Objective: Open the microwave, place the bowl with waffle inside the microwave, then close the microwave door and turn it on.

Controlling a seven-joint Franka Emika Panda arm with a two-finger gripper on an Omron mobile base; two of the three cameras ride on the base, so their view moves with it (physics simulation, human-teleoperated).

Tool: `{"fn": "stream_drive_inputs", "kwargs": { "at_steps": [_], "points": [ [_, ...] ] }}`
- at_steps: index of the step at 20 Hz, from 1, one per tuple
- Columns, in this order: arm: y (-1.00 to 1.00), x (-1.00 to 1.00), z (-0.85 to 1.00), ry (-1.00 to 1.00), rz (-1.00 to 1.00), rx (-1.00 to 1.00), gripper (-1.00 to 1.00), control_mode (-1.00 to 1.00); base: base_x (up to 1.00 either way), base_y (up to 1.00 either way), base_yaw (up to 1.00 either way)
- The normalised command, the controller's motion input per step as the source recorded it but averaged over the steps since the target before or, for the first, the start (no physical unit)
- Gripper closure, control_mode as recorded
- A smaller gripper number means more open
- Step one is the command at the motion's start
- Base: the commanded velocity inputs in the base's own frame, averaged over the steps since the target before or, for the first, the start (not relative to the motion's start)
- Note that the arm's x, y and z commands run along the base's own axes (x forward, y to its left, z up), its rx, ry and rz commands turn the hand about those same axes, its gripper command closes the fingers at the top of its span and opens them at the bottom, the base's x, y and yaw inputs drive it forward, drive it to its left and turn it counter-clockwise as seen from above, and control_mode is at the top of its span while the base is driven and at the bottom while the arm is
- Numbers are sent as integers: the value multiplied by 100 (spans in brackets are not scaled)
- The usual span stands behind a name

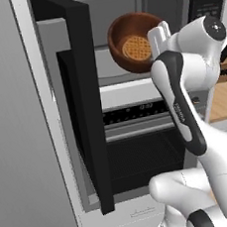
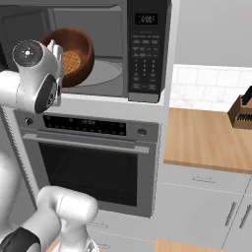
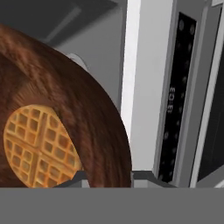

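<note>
The microwave (image 2: 145,54) stands open, and the microwave door (image 1: 85,89) is swung out to the left as a black panel seen edge-on. The bowl with waffle (image 1: 128,49) is tilted steeply, so its inside and the round waffle (image 1: 136,48) face the cameras. My gripper (image 1: 157,35) is shut on the bowl's rim. It holds the bowl (image 2: 74,56) at the middle of the grey cavity's mouth, above the turntable (image 2: 106,74). In the hand view the bowl (image 3: 87,113) and waffle (image 3: 39,146) sit just above my gripper (image 3: 107,177), one fingertip on each side of the rim.
Below the microwave is the silver-fronted oven (image 2: 93,167) with its control strip and bar handle. To the right runs a wooden counter (image 2: 206,138) with a knife block (image 2: 242,112). A grey wall panel (image 1: 14,146) stands left of the open door.
</note>
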Motion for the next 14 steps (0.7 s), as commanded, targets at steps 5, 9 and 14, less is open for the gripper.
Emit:
{"fn": "stream_drive_inputs", "kwargs": {
  "at_steps": [5, 9, 14],
  "points": [
    [1, 49, 0, 10, 11, 0, 100, -100, 0, 0, 0],
    [3, 49, 0, 3, 7, 0, 100, -100, 0, 0, 0],
    [7, 50, 0, 0, 2, 0, 100, -100, 0, 0, 0]
  ]
}}
